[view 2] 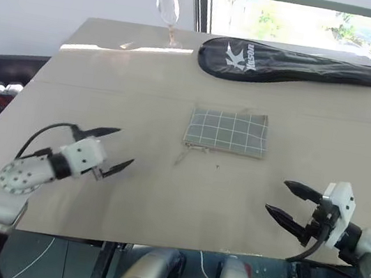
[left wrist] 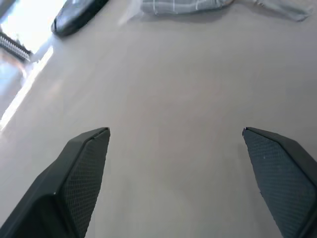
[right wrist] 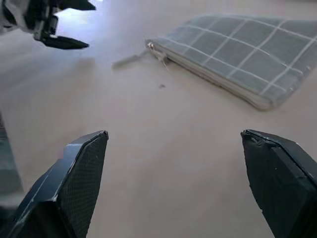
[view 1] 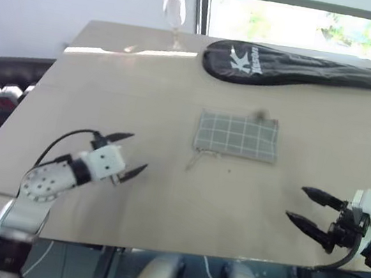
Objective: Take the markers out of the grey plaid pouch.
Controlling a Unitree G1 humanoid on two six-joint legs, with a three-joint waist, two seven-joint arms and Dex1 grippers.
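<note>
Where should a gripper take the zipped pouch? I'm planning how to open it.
Pinch the zipper pull trailing from the grey plaid pouch at its near left corner, coming from the left gripper side. The pouch lies flat, so the loose tab is probably the easiest hold.

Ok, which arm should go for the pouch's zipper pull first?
Probably left. The zipper pull trails off the grey plaid pouch at its corner nearest the left gripper, whose open fingers point that way. The right gripper, also open, faces the pouch's other end and could pin it.
</note>
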